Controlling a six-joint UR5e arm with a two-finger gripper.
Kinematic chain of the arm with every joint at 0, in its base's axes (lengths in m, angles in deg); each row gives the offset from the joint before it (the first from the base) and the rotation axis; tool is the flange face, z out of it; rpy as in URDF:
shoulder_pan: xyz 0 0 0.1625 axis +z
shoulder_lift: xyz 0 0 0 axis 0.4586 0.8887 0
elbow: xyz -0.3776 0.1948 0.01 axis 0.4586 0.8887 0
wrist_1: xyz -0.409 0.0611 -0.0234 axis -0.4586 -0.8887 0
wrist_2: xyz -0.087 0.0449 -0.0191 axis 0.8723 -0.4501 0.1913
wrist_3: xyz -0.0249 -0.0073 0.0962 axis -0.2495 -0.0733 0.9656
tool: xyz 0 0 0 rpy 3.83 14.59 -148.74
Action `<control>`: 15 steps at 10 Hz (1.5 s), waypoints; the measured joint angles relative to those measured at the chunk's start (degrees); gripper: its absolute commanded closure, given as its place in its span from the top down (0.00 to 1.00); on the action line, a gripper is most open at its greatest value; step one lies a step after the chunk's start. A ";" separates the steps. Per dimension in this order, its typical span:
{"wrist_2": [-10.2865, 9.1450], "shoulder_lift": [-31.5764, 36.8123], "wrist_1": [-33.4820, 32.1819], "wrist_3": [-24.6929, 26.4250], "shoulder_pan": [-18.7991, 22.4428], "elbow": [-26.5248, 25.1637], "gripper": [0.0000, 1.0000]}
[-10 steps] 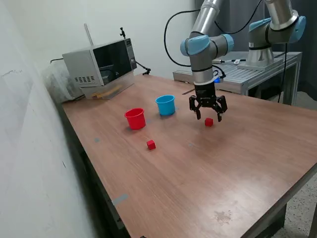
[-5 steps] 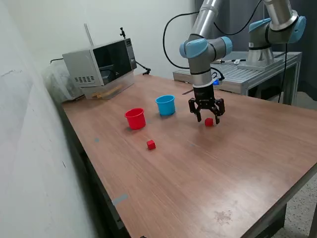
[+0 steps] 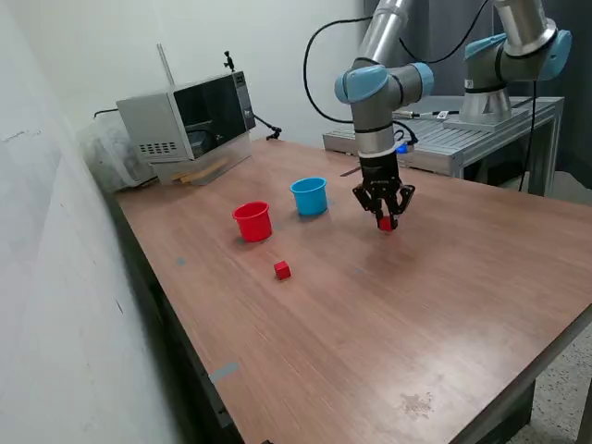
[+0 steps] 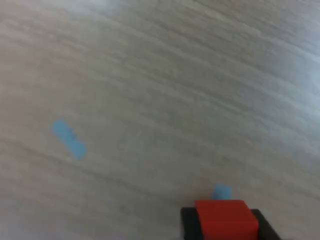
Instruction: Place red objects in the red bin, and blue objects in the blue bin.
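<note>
Gripping a red cube (image 3: 385, 224) between clenched fingers, the gripper (image 3: 386, 222) sits low over the wooden table (image 3: 462, 277), near the blue cup (image 3: 310, 196); the red cup (image 3: 252, 222) and second red cube (image 3: 282, 270) lie beyond that cup

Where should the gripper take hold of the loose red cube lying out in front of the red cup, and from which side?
Come straight down on the loose red cube and pinch two opposite flat side faces. It sits flat on the table, with open wood all round, so probably any pair of faces suits.
</note>
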 measured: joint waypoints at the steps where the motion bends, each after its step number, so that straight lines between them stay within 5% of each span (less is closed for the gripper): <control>1: 0.15 2.60 1.14 -0.16 0.06 0.03 0.00; 6: 0.76 13.76 10.10 -0.12 -0.41 7.51 0.00; 9: 3.19 7.31 11.21 0.33 -3.93 17.39 0.00; 15: 3.98 -8.16 11.16 0.41 -12.97 30.27 0.00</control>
